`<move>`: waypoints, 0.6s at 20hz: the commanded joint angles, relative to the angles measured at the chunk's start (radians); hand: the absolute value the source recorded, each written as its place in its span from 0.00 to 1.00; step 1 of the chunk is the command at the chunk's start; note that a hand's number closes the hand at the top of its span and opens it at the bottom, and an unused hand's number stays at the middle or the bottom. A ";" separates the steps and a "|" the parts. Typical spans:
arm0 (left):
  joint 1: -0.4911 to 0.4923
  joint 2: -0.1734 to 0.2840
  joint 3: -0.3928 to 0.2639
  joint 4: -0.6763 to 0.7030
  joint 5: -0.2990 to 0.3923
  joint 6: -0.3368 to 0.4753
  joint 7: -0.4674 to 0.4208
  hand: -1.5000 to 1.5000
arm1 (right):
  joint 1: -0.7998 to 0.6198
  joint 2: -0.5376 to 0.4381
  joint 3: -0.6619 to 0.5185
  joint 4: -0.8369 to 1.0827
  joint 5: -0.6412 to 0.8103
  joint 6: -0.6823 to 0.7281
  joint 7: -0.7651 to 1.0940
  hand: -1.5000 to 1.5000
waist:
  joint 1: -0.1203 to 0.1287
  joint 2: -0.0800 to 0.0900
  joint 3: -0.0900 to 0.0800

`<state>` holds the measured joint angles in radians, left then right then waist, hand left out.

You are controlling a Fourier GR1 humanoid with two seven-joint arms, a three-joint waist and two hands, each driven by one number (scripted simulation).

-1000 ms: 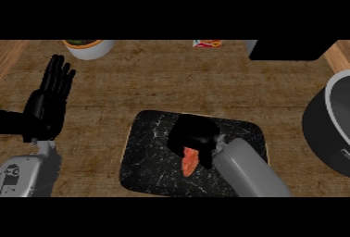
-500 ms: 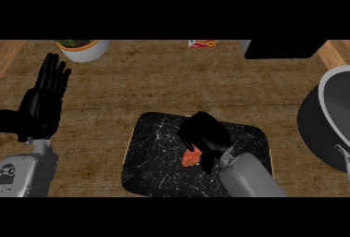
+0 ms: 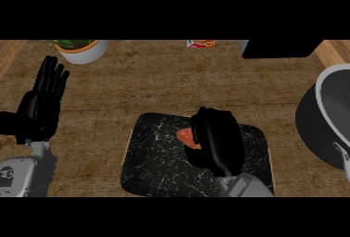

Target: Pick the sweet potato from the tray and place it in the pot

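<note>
The orange sweet potato (image 3: 186, 137) lies on the black marbled tray (image 3: 153, 159) in the middle of the counter, and only its left part shows. My right hand (image 3: 215, 139) sits over it with fingers curled round it, hiding the rest. The grey pot (image 3: 327, 118) stands at the right edge, cut off by the view, to the right of the tray. My left hand (image 3: 42, 104) rests open at the left side, fingers pointing up, well away from the tray.
A white planter with greenery (image 3: 80, 48) stands at the back left. A small red and white packet (image 3: 201, 43) and a black box (image 3: 280, 48) lie along the back. Wooden edges show at both far corners.
My right hand has closed round the sweet potato, hiding more of it. The view has barely moved, so the tray and pot still sit in about the same place.
</note>
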<state>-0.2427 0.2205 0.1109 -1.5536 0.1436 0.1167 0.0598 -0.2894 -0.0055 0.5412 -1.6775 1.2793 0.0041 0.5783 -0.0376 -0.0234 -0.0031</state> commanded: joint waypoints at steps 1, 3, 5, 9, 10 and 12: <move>0.001 -0.012 -0.006 0.025 -0.007 -0.002 -0.028 0.50 | -0.014 0.005 0.013 -0.166 0.147 -0.042 0.253 1.00 | -0.003 0.008 0.001; 0.015 -0.027 -0.026 0.002 -0.017 0.003 -0.027 0.50 | 0.019 0.005 0.027 -0.282 0.234 0.000 0.302 1.00 | -0.001 0.008 0.002; -0.008 -0.014 -0.016 -0.011 -0.002 -0.003 0.005 0.50 | 0.024 -0.035 -0.010 -0.365 0.293 0.050 0.311 1.00 | 0.008 0.012 0.003; -0.008 -0.007 0.008 0.047 0.009 -0.028 -0.044 0.50 | 0.092 -0.085 -0.073 -0.574 0.288 0.124 0.321 1.00 | 0.019 0.020 0.003; 0.007 -0.029 -0.036 -0.053 -0.016 0.006 0.017 0.50 | 0.064 -0.108 -0.142 -0.616 0.261 0.185 0.310 1.00 | 0.026 0.017 0.003; 0.039 0.024 0.004 -0.058 0.013 -0.049 0.008 0.50 | 0.196 -0.175 -0.177 -0.616 0.248 0.099 0.270 1.00 | 0.032 0.021 0.004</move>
<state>-0.2449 0.2139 0.1042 -1.5582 0.1419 0.1028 0.0522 -0.1883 -0.1019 0.4585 -2.2067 1.5441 0.1234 0.8731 -0.0198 -0.0074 -0.0007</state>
